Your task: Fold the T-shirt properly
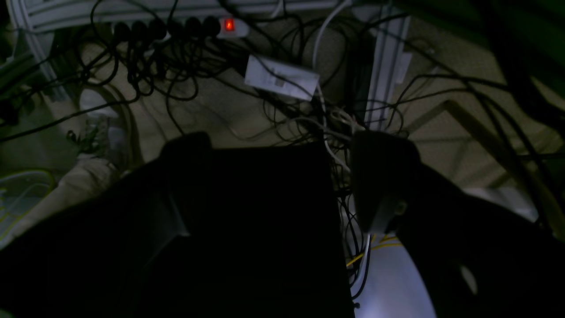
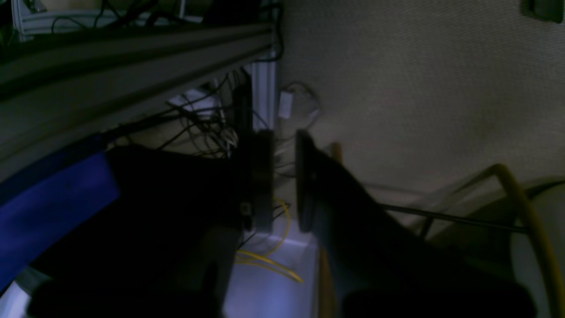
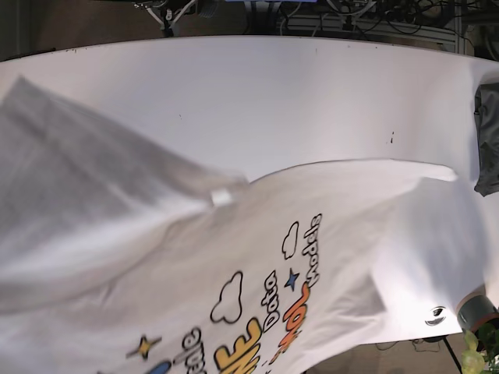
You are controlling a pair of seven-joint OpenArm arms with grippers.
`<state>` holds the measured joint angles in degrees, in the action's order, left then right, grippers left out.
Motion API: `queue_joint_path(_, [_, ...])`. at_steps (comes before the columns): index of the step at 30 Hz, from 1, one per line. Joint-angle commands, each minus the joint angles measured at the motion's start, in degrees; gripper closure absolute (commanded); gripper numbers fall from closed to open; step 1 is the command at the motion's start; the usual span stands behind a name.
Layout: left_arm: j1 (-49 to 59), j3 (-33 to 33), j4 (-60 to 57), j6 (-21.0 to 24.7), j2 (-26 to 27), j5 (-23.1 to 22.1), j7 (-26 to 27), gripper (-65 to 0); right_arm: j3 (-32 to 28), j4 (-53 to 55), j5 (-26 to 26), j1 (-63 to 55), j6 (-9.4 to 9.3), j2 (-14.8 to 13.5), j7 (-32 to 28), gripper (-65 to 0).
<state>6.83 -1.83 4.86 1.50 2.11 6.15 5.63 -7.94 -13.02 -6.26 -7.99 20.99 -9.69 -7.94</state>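
Dark and close against the left wrist lens, the left gripper (image 1: 340,176) filled the lower frame, its two fingers standing well apart with nothing between them. Beyond it lay a carpeted floor strewn with black cables (image 1: 176,75), a power strip (image 1: 220,26) with a red lit switch, and a white adapter box (image 1: 282,78).

Seen from the right wrist, the right gripper (image 2: 282,181) showed its flat pads (image 2: 264,176) parted by only a narrow gap, gripping nothing; carpet and yellow wires (image 2: 265,260) showed through that slit. A metal frame rail (image 2: 132,48) crossed the upper left, and a blue panel (image 2: 48,207) sat at the left edge. Neither wrist view showed any cloth.

Only the base view held the white T-shirt (image 3: 257,273), spread on the white table (image 3: 257,93) with its cartoon print (image 3: 265,312) facing up. Its left portion looked lifted and blurred, possibly mid-air, though I cannot tell. No gripper appeared there.
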Motion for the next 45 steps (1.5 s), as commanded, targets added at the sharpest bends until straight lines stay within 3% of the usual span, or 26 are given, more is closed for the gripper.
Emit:
queue_joint_path(1, [0.2, -0.1, 0.5, 0.1, 0.0, -0.2, 0.3, -45.6, 0.0, 0.0, -0.1, -0.3, 0.5, -0.5, -0.5, -7.9])
queue_joint_path(14, [2.4, -0.2, 0.6, 0.1, -1.1, -0.2, 2.3, -45.3, -0.2, -0.1, -0.1, -0.9, 0.5, -0.9, -0.7, -7.8])
queue_joint_path(17, [5.7, -0.2, 3.6, 0.1, -1.4, -0.2, 5.8, -45.3, -0.2, -3.1, -0.6, -3.1, 0.5, -1.6, -0.7, -7.6])
queue_joint_path(20, [9.8, -0.2, 8.5, 0.1, -2.2, -0.2, 8.3, -45.3, -0.2, -9.4, -0.2, -7.5, 0.5, -1.7, -0.6, -7.6])
queue_joint_path(28, [19.9, -0.2, 22.8, 0.1, -2.4, -0.2, 8.5, -45.3, -0.2, -19.3, -0.2, -17.1, 0.5, -1.9, -0.5, -7.5])
queue_joint_path(43, [43.6, 0.0, 53.3, 0.1, -2.3, -0.2, 8.7, -45.1, 0.0, -41.2, -0.7, -35.8, 0.41, -6.4, -0.5, -7.5])
queue_joint_path(45, [46.3, 0.0, 57.1, 0.1, -2.3, -0.2, 8.7, -45.1, 0.3, -43.5, -0.7, -37.8, -0.47, -6.7, -0.5, -7.5])
